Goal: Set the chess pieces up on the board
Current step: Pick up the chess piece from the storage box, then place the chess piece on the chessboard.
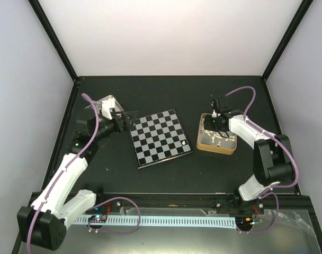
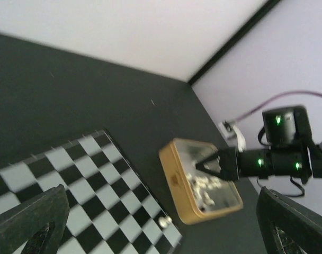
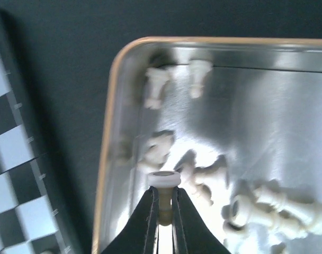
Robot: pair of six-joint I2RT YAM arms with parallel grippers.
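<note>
Black table (image 1: 166, 180) carries the board (image 1: 161, 138) at its centre, with one pale piece (image 1: 182, 142) standing near the board's right corner. Other cream chess pieces (image 3: 272, 211) lie loose in the tan box (image 1: 216, 149) toward the table's right edge. Right gripper (image 3: 162, 197) is clenched on one cream piece (image 3: 164, 180) near the box's left wall, pinching the stem under its round flange. Left gripper (image 1: 123, 118) is spread wide and empty by the board's left corner. Pieces appear light, rigid and smooth, so likely to slip or topple; hold the narrow stem. Only the right wrist view resolves this grip; only the top view shows the whole board.
</note>
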